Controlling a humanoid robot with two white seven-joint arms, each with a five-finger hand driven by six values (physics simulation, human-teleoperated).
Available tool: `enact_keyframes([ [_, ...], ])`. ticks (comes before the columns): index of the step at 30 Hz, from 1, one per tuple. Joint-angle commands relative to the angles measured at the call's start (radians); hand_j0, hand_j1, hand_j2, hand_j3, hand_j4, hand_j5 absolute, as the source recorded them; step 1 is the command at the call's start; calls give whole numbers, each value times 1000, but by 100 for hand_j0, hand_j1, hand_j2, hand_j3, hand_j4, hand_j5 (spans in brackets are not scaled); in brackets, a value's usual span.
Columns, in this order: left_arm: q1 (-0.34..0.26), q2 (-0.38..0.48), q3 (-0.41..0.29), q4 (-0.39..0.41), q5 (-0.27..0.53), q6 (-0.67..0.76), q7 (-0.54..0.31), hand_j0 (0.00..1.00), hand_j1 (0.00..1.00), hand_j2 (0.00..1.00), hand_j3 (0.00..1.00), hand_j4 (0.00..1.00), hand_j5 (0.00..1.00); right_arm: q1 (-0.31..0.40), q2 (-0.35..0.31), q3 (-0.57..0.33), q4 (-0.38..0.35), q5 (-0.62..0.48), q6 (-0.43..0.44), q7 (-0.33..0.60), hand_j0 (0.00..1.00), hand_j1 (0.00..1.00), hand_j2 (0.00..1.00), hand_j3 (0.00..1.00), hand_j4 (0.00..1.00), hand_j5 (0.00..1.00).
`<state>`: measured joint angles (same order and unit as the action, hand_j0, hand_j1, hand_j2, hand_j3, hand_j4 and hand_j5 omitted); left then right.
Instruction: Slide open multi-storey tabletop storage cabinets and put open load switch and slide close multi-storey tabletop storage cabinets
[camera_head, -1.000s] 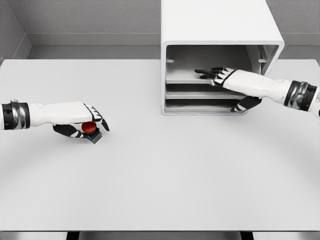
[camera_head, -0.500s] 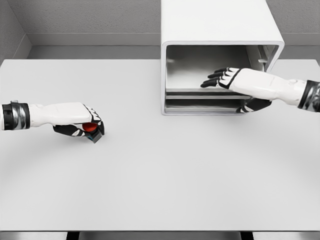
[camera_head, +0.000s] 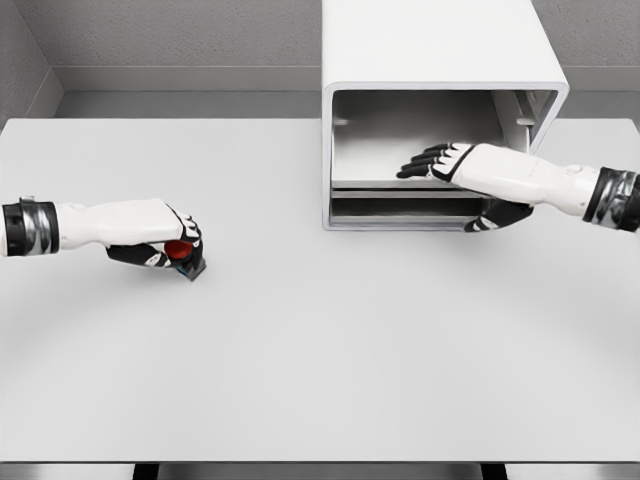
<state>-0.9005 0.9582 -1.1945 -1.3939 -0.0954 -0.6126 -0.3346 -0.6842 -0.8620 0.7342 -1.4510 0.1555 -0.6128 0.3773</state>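
The load switch (camera_head: 183, 254), a small dark block with a red knob, sits on the table (camera_head: 320, 340) at the left, and my left hand (camera_head: 180, 258) is shut on it from above. The white multi-storey cabinet (camera_head: 430, 50) stands at the back right with its front open. My right hand (camera_head: 450, 192) reaches into it from the right. Its fingers (camera_head: 422, 163) lie flat over the upper drawer tray (camera_head: 390, 189) and its thumb (camera_head: 484, 221) sits under the tray's front edge, so the tray is pinched. A lower tray (camera_head: 390, 212) shows beneath.
A grey wall and ledge run behind the table. The table's front edge (camera_head: 320, 462) lies near the bottom of the view. Nothing else stands on the tabletop.
The upper tray's front edge has come forward out of the cabinet with my right hand on it. My left hand's fingers have curled tighter round the switch and drawn slightly left.
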Motion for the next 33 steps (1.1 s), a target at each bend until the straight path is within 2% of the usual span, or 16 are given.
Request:
enact_keyframes([
  [1, 0, 0, 6, 1, 8, 2, 14, 46, 46, 46, 46, 46, 46, 0, 8, -1, 46, -4, 2, 0, 100, 100, 100, 100, 100, 100],
  [2, -2, 0, 6, 1, 10, 2, 16, 46, 46, 46, 46, 46, 46, -5, 12, -3, 57, -4, 2, -3, 100, 100, 100, 100, 100, 100],
  [4, -2, 2, 6, 1, 8, 2, 74, 45, 45, 45, 45, 45, 45, -5, 21, -4, 63, -4, 2, -9, 100, 100, 100, 100, 100, 100],
  [5, -2, 2, 4, 1, 6, 2, 80, 39, 39, 39, 39, 39, 39, -5, 23, -4, 63, -4, 2, -12, 100, 100, 100, 100, 100, 100],
  [8, -2, 2, 4, 1, 6, 2, 89, 43, 43, 43, 43, 43, 43, -2, 49, -3, 84, 1, 2, -6, 100, 100, 100, 100, 100, 100],
  [10, -2, 2, 3, 1, 5, 2, 128, 44, 44, 44, 44, 44, 44, 0, 52, -4, 100, 6, 2, -3, 100, 100, 100, 100, 100, 100],
  [14, -3, 2, 3, 3, 3, 2, 126, 40, 40, 40, 40, 40, 40, 0, 67, -4, 123, 44, 2, -1, 100, 100, 100, 100, 100, 100],
  [19, -20, 2, 1, 1, 3, 2, 126, 41, 41, 41, 41, 41, 41, 14, 57, -6, 98, 42, 2, 0, 100, 100, 100, 100, 100, 100],
  [21, -34, 2, 0, 1, 3, 2, 126, 46, 46, 46, 46, 46, 46, 17, 54, -6, 90, 41, 2, -1, 100, 100, 100, 100, 100, 100],
  [24, -40, 2, -2, -1, 3, 2, 126, 47, 47, 47, 47, 47, 47, 20, 40, -15, 64, 39, 2, 0, 100, 100, 100, 100, 100, 100],
  [28, -40, 0, -4, -1, -6, 2, 123, 43, 43, 43, 43, 43, 43, 34, 14, -16, 31, 36, 2, -1, 100, 100, 100, 100, 100, 100],
  [33, -43, -4, -2, -2, -12, 2, 123, 43, 43, 43, 43, 43, 43, 38, -8, -26, 12, 35, 2, -5, 100, 100, 100, 100, 100, 100],
])
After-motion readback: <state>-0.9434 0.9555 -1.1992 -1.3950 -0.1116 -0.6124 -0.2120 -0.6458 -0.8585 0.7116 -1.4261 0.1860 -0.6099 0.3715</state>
